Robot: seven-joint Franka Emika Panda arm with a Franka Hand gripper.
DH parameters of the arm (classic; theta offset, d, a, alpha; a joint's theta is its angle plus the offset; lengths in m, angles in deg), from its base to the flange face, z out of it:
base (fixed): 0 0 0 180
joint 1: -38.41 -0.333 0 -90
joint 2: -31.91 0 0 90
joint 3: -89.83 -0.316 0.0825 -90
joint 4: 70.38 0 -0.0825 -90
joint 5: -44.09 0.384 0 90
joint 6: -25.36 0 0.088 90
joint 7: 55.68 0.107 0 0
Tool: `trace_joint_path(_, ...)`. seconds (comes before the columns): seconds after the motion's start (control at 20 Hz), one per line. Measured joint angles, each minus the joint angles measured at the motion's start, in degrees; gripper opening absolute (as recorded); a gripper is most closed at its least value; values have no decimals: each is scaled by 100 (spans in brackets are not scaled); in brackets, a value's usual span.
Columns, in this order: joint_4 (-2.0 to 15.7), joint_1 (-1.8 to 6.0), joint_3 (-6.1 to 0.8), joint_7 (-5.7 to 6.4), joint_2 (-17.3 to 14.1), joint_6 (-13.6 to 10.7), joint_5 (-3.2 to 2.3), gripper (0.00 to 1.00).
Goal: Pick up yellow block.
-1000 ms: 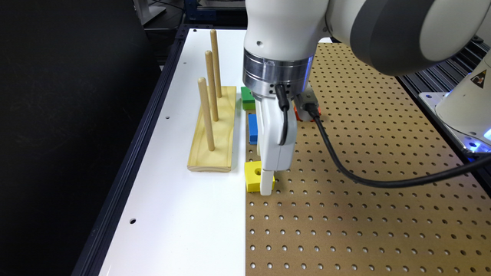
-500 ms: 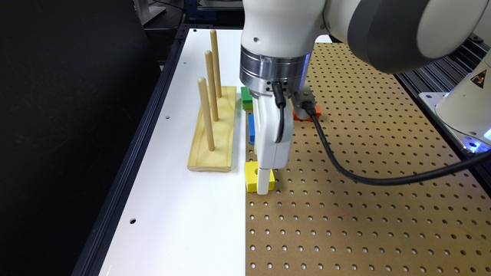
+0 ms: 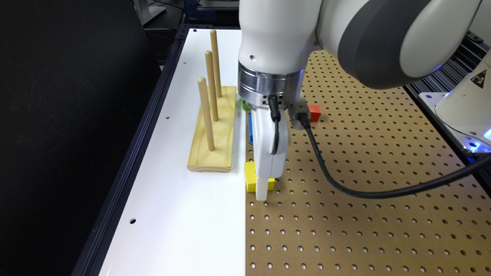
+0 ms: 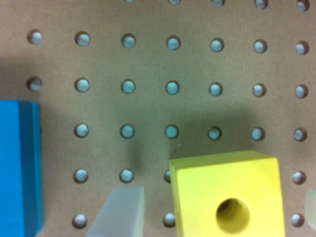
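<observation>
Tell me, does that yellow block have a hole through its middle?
Yes, the wrist view shows a round hole in the middle of the yellow block.

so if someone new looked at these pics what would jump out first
Most striking is the big white arm reaching down over the brown pegboard, its gripper lowered around the bright yellow block, one finger on each side with a gap between finger and block. Next comes the pale wooden peg base with three upright dowels on the white strip at the exterior view's left, and the blue block just beyond the yellow one.

Brown pegboard (image 3: 364, 184) with yellow block (image 3: 250, 177), blue block (image 4: 17, 165), seemingly red block (image 3: 314, 112).
</observation>
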Motion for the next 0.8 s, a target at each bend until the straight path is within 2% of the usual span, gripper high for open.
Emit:
trace_joint_path(0.6, 22, -2, 6, 4, -103, 44, -17, 100)
trace_joint_path(0.65, 20, 1, 4, 2, -97, 44, -16, 0)
trace_joint_path(0.8, 20, 1, 4, 2, -97, 44, -16, 0)
